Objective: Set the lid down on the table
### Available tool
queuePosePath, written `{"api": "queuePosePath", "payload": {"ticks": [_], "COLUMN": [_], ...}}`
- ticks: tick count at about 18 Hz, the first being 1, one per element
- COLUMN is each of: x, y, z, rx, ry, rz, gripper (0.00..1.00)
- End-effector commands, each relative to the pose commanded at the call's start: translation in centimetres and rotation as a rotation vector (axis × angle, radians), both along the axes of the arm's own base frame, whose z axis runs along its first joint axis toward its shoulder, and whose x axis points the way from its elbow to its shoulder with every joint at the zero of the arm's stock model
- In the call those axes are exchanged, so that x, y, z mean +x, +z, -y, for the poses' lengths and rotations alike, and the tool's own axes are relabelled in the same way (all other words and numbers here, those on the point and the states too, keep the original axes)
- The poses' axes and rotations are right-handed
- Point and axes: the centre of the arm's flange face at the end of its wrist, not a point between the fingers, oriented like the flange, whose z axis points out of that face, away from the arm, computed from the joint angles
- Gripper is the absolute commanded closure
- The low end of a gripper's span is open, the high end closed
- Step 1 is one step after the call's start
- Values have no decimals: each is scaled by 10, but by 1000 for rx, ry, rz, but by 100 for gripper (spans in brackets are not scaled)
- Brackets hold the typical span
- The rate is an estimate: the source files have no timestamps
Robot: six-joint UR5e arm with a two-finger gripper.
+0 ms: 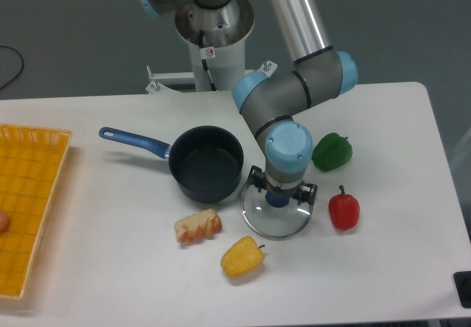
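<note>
**Lid lowered to the tabletop, jaws at the knob**

Now you see the round glass lid with metal rim and dark blue knob (276,218) lying flat or nearly so on the white tabletop (383,268), just beside the dark blue saucepan (206,163). The gripper (279,197) stands straight above it, jaws open around the knob. Room is tight: a red pepper (344,209), a yellow pepper (241,257) and a bread piece (198,226) lie near; a green pepper (332,151) sits behind. Upward is your freest exit.

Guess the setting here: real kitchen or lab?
Likely a robot lab bench, not a kitchen: arm base bolted at a bare white table, toy-like peppers, saucepan, no stove in view.
</note>
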Motion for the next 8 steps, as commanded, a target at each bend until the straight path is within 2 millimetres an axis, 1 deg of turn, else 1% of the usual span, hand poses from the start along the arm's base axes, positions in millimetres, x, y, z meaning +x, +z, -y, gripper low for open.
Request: {"api": "queuePosePath", "payload": {"ticks": [1,3,8], "x": [-5,-8,-12], "y": [9,19,23], "z": [-4,-6,-9], "rx": [12,24,51], "ry": [-3,-6,-18], "rz": [-16,-31,-62], "gripper": [0,0,0]}}
